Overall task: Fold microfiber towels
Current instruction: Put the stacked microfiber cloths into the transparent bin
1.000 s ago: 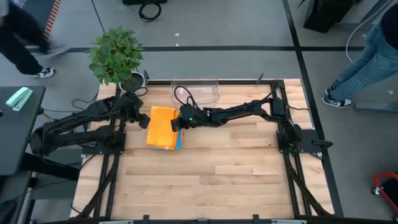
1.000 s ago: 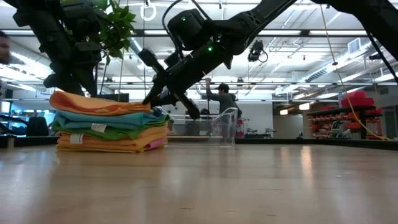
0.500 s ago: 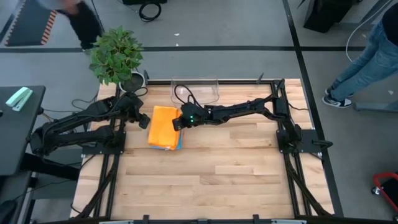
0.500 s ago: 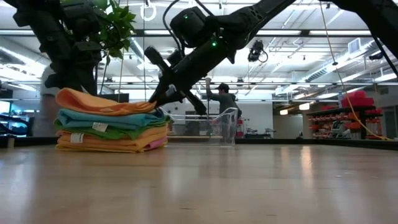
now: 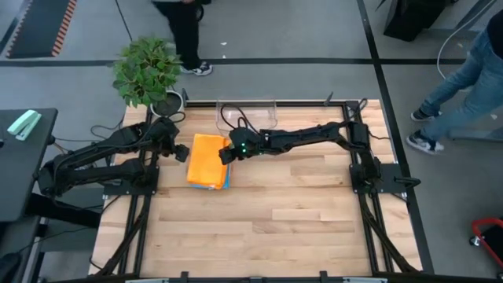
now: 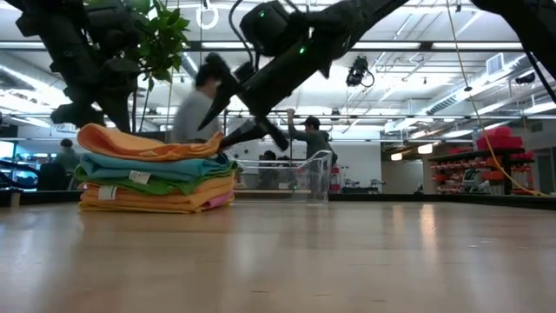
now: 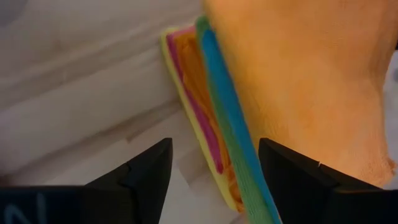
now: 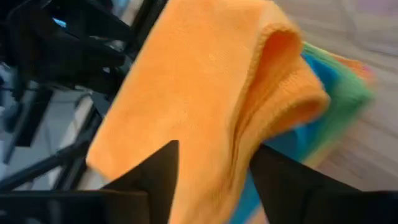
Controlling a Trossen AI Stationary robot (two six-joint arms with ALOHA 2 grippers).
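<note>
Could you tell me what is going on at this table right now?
The two arms are folding microfiber towels. A stack of folded towels sits on the wooden table, with an orange towel on top. The right gripper stands open right at the stack's edge and grips nothing. The left gripper waits open at the stack's other side. A clear plastic bin sits behind the stack, and people are in the room beyond.

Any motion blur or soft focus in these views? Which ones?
Low view: a person walking behind the towel stack is smeared by motion, and the near tabletop is soft. Right wrist view: the top orange towel is soft and the background blurred. Left wrist view: the stack's edges are soft. High view: sharp on the table, with only the walking person slightly blurred.
</note>
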